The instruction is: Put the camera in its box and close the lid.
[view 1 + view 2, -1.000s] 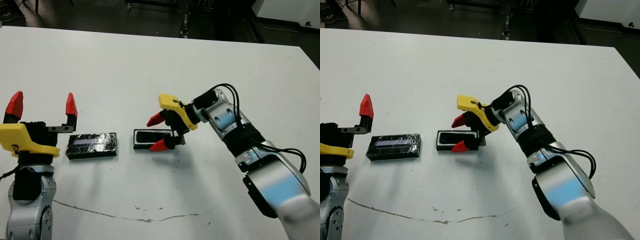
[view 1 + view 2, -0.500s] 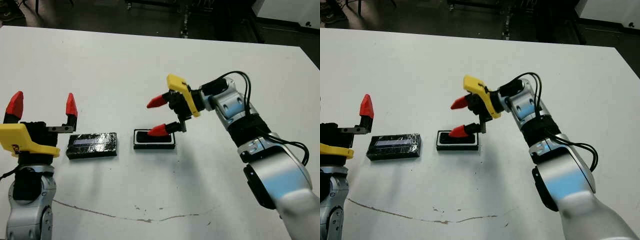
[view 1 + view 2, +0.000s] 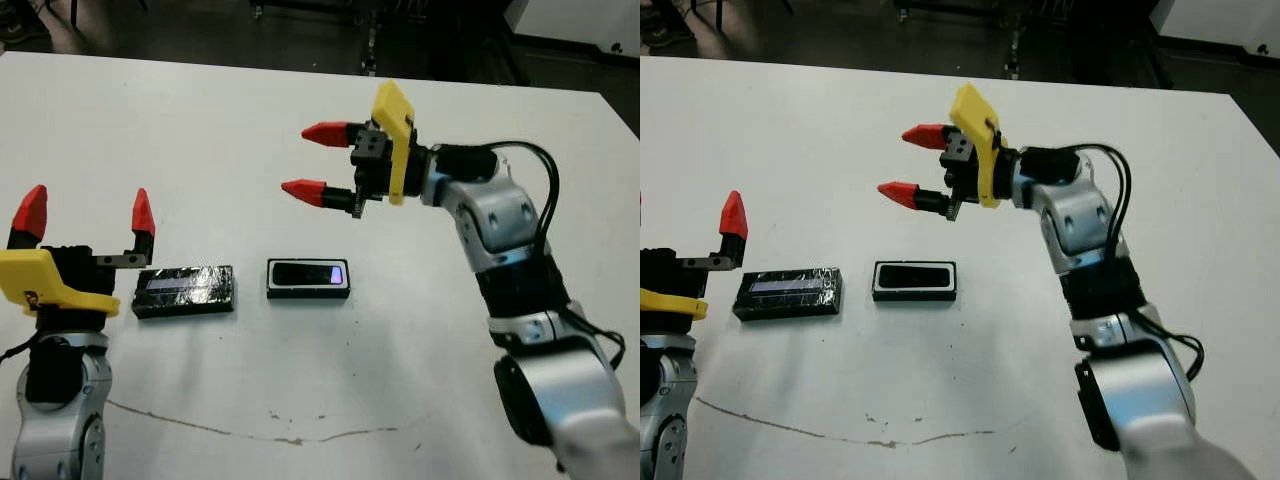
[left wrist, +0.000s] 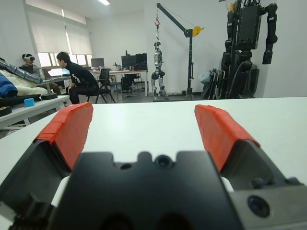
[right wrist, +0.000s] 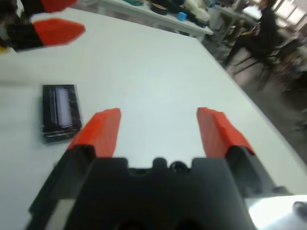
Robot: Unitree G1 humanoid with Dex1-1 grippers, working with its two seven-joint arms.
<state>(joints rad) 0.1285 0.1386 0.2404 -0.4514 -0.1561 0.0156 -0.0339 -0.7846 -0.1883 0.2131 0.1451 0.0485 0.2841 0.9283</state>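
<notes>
The box (image 3: 309, 295) sits at mid-table, and the camera (image 3: 303, 274) lies flat inside it, its purple screen toward my right. To the box's left the lid (image 3: 184, 289), a glossy black slab with a pale strip, lies flat on the table. It also shows in the right wrist view as the lid (image 5: 60, 111). My right gripper (image 3: 312, 162) hangs open and empty, well above and behind the box. At the table's left edge my left gripper (image 3: 86, 212) stands open and empty, fingers up, just left of the lid.
A thin dark crack line (image 3: 250, 432) runs across the white table near its front. Beyond the table's far edge lies a dark floor. In the left wrist view, seated people (image 4: 79, 81) and a standing robot rig (image 4: 249, 43) are far behind the table.
My right gripper has lifted up and back from the box, open and empty, leaving the camera lying inside. The left arm and the lid have not moved.
</notes>
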